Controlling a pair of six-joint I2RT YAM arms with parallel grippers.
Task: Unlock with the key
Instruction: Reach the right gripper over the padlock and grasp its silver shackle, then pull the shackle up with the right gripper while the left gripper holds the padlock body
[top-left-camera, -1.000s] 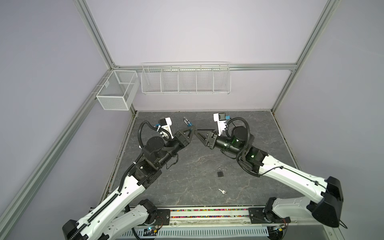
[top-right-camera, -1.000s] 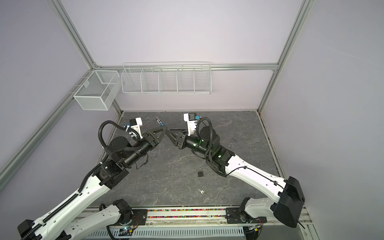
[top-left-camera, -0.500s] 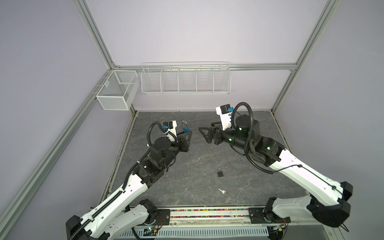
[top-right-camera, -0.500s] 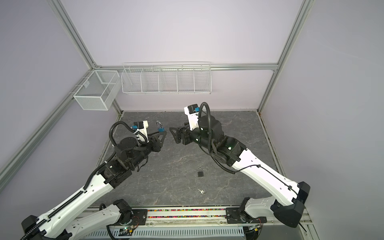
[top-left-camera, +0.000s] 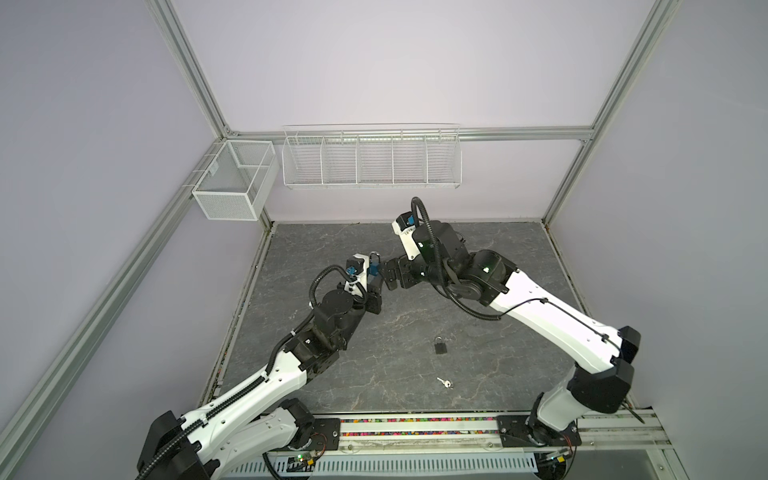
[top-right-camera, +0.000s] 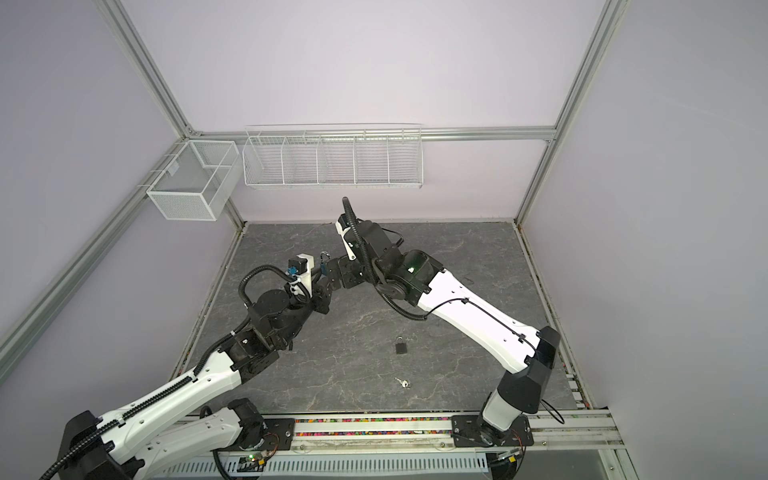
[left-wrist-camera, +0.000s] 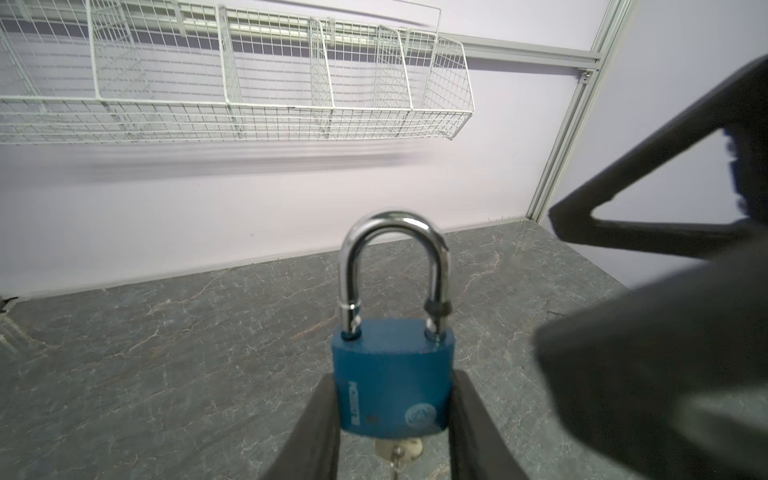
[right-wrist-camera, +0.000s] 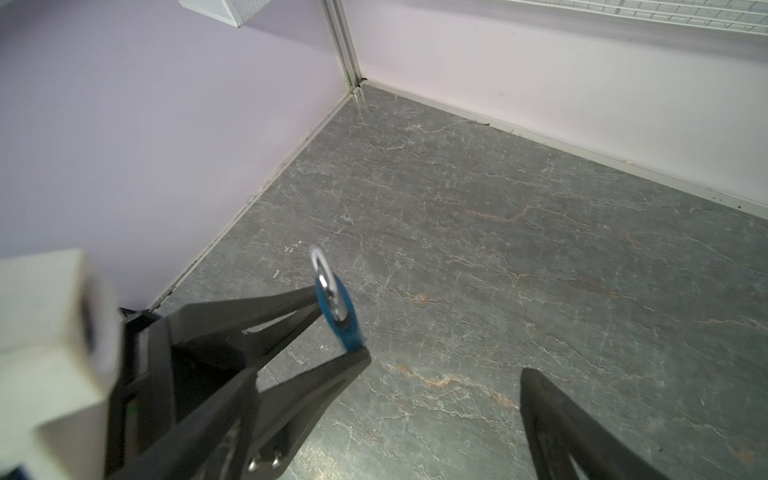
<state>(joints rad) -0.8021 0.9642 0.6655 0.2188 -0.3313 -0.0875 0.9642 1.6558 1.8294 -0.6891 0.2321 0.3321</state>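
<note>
Left wrist view is showing left end effector (left-wrist-camera: 392, 380) grasping the blue padlock (left-wrist-camera: 392, 395), key (left-wrist-camera: 397, 457) sitting in its base, above the bench (left-wrist-camera: 166, 374) near its far edge; right end effector (top-left-camera: 387, 276) is hanging released just beside it.

Pale lilac walls (top-left-camera: 374, 62) are enclosing a dark grey, marble-veined floor (top-left-camera: 415, 324), with aluminium frame posts (top-left-camera: 192, 66) running up the corners. A white wire rack (top-left-camera: 372, 162) of five bays is hanging on the back wall. A white mesh box (top-left-camera: 224, 203) is hanging beside it under soft, even light.
</note>
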